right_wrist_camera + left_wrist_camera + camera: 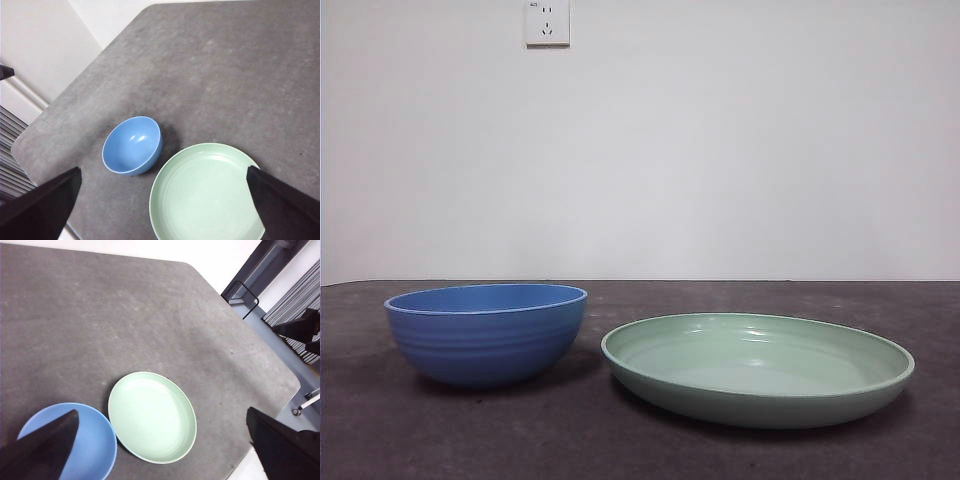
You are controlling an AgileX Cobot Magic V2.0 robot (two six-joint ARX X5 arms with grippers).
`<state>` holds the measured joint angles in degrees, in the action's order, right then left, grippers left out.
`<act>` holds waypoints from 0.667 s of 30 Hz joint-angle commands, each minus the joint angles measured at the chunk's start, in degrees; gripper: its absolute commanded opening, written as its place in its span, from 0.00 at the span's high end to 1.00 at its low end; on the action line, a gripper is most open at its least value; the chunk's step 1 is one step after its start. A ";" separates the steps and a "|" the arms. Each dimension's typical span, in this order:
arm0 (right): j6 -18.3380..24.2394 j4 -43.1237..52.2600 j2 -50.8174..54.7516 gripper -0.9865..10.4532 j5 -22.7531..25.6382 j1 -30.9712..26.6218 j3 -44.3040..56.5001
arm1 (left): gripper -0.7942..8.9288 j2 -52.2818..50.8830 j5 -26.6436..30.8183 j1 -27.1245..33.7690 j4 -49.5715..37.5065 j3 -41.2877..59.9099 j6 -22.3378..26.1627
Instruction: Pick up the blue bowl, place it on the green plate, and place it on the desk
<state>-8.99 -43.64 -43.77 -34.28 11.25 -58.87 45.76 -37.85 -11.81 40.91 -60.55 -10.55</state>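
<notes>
Blue bowl (486,333) stands upright on the desk (640,450), just beside the green plate (758,367), untouched. Left gripper (162,447) hangs above, jaws spread wide, bowl beneath one jaw; right gripper (165,205) likewise released. Best approach: descend straddling the near rim, then clamp.

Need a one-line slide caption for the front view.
Blue bowl and green plate sit side by side, apart, on the desk; no arm in view.
</notes>
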 commanded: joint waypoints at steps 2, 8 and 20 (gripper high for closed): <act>0.44 0.26 -0.31 0.37 -0.46 0.31 -1.01 | 0.21 1.84 -0.26 1.53 0.55 -1.18 -4.09; 0.02 -0.37 -0.31 0.37 -0.46 0.31 -1.01 | 0.25 6.54 1.01 4.13 2.89 -1.44 -3.45; 0.02 -1.60 -0.33 0.37 -0.44 0.31 -1.01 | 0.25 23.21 6.56 4.94 9.68 -1.44 2.45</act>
<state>-9.02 -45.65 -43.77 -34.52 11.25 -58.87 67.44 -31.73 -6.66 50.94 -60.71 -10.04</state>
